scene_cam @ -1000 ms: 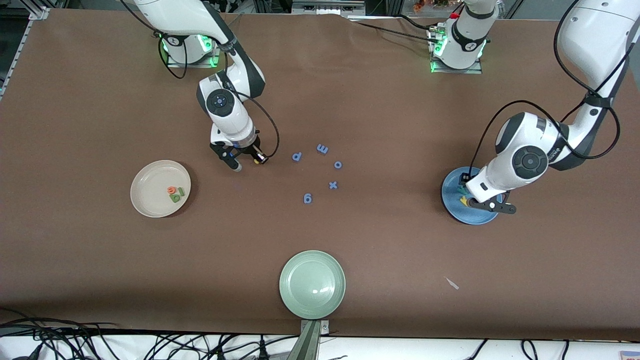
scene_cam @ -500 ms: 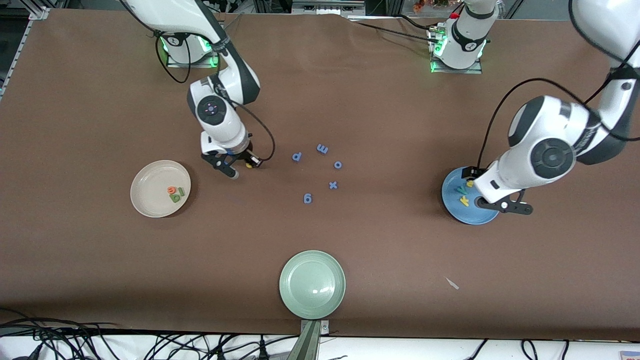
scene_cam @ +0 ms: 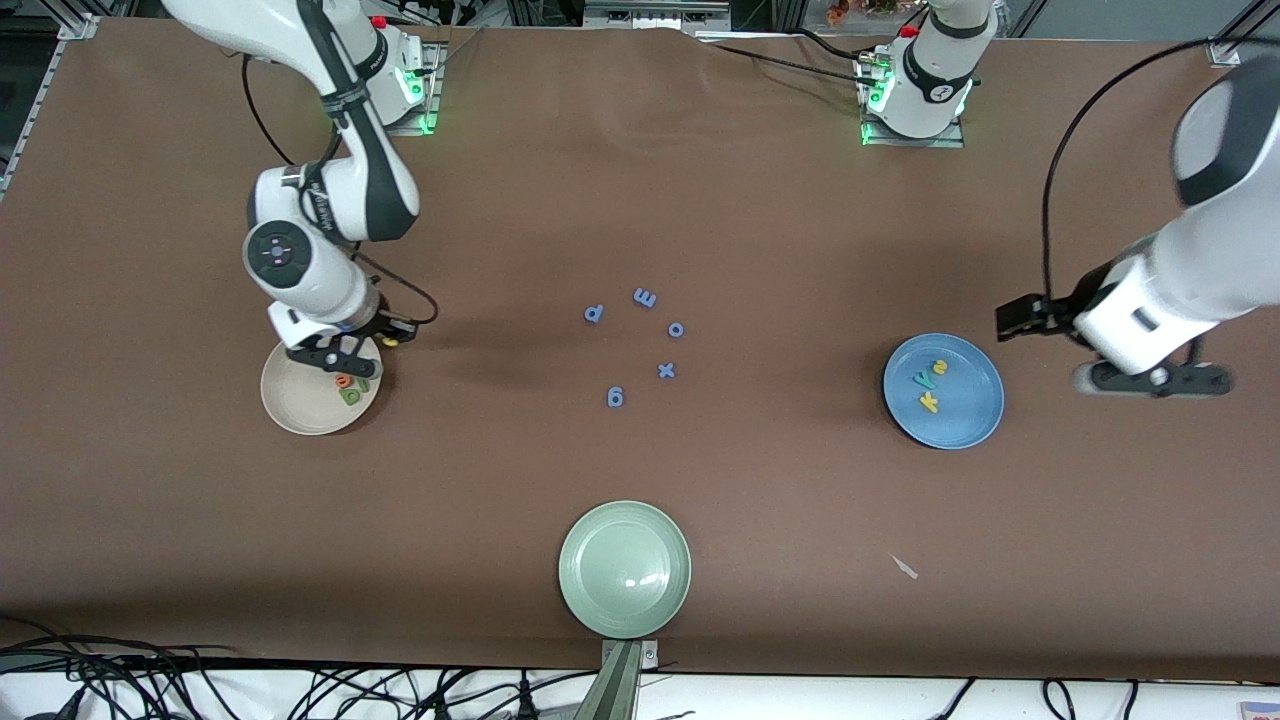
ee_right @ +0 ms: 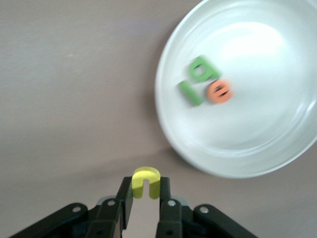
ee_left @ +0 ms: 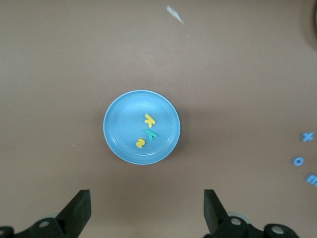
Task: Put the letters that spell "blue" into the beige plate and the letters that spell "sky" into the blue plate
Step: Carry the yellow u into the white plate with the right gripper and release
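My right gripper point(ee_right: 146, 186) is shut on the yellow u point(ee_right: 145, 181), held in the air just off the rim of the beige plate point(ee_right: 257, 119). The green b point(ee_right: 205, 70), thin green l point(ee_right: 190, 93) and orange e point(ee_right: 220, 91) lie in that plate point(scene_cam: 300, 400). In the blue plate point(scene_cam: 965, 415) lie the yellow s point(scene_cam: 938, 366), teal y point(scene_cam: 925, 380) and yellow k point(scene_cam: 929, 402). My left gripper point(scene_cam: 1150, 380) hangs open and empty over bare table beside the blue plate point(ee_left: 124, 129), toward the left arm's end.
Several blue letters point(scene_cam: 645, 297) are scattered at mid-table. A pale green plate point(scene_cam: 625, 568) sits near the table edge closest to the front camera. A small pale scrap point(scene_cam: 905, 567) lies between it and the blue plate.
The right gripper carried the yellow u from mid-table over to the beige plate's rim. The left gripper opened and pulled away from the blue plate, leaving the letters in it.
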Action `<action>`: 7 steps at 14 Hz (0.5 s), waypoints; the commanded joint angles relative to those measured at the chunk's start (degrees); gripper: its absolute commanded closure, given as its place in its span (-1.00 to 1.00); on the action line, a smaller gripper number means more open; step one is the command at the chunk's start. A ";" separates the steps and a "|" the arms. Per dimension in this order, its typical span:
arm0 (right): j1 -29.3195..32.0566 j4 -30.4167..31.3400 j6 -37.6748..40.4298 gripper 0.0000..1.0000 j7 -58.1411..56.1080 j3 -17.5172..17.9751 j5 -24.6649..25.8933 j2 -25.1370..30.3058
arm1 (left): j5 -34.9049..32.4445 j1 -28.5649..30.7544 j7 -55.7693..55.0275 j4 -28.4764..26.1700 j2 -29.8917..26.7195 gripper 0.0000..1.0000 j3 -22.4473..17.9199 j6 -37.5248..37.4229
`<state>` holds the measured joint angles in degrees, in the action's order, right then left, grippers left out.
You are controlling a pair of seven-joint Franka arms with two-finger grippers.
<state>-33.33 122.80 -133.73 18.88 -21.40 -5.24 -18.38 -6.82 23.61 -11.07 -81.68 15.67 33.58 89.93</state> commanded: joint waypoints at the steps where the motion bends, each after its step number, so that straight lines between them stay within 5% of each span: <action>1: 0.37 -1.95 1.01 1.00 -6.82 -2.84 0.41 -1.48 | 4.44 -7.59 1.40 -1.37 -6.60 -1.00 -11.48 -0.54; 4: 1.68 -5.02 0.92 0.96 -12.27 -4.78 0.32 -5.78 | 4.53 -18.58 1.66 -4.95 -9.15 -1.00 -24.41 0.77; 5: 2.65 -5.73 0.92 0.39 -13.59 -4.79 0.32 -6.58 | 4.62 -20.78 1.58 -7.59 -11.25 -1.00 -26.88 4.26; 6: 2.83 -6.26 1.01 -0.79 -13.69 -4.79 0.06 -6.50 | 4.71 -23.67 1.49 -11.01 -13.36 -1.00 -29.25 7.60; 7: 2.83 -7.13 1.79 -1.00 -14.04 -4.79 0.06 -6.06 | 4.71 -25.44 1.49 -13.31 -15.13 -1.00 -30.84 9.11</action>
<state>-30.85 118.69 -133.73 6.37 -26.17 -5.24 -23.60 -3.70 2.33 -10.58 -87.25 6.40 6.86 94.62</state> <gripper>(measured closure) 0.599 0.000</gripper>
